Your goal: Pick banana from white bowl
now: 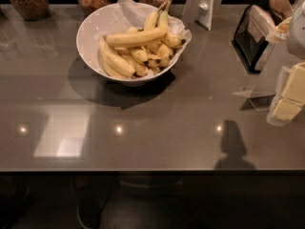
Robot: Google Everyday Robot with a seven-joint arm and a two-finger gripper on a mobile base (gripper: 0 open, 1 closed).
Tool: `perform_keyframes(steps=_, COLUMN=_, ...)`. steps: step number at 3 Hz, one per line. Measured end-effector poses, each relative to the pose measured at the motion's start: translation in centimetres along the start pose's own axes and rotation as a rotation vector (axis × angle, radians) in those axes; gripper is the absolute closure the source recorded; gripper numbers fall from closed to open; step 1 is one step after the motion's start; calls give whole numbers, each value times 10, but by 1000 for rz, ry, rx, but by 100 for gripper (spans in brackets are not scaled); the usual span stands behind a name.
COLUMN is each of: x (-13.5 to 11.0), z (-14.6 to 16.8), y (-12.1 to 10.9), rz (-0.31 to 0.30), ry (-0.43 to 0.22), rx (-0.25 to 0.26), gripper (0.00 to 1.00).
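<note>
The banana (136, 37) lies crosswise atop the pile in the white bowl (88, 32); the gripper (287, 99), apparently far right and open, should descend across the banana's middle.

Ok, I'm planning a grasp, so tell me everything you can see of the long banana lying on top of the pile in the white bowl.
The banana is the longest of the bunch, nearly straight, plain yellow, with smooth, unpeeled skin. It lies almost level across the top of the pile, its left end slightly lower, resting on the shorter bananas beneath it inside the white bowl. Nothing covers it. The gripper is partly in view.
</note>
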State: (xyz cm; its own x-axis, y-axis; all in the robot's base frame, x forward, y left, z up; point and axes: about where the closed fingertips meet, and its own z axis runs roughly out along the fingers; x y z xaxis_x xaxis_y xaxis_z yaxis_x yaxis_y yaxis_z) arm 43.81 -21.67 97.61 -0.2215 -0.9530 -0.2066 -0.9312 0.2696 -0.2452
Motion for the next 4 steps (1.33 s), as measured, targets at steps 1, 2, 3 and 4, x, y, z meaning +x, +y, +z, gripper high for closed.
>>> perform_keyframes(steps=1, x=0, z=0, y=0, rz=0, ry=0, rx=0, gripper=0)
perform_keyframes(steps=2, x=-27, z=3, y=-11, rz=-49, ry=-110, rx=23, gripper=0)
perform_keyframes(steps=3, x=-72, z=14, y=-33, rz=-129, ry=-273, rx=51, gripper=0)
perform_keyframes(steps=4, x=-116, z=26, y=-60, rz=-208, ry=-401, rx=61, gripper=0)
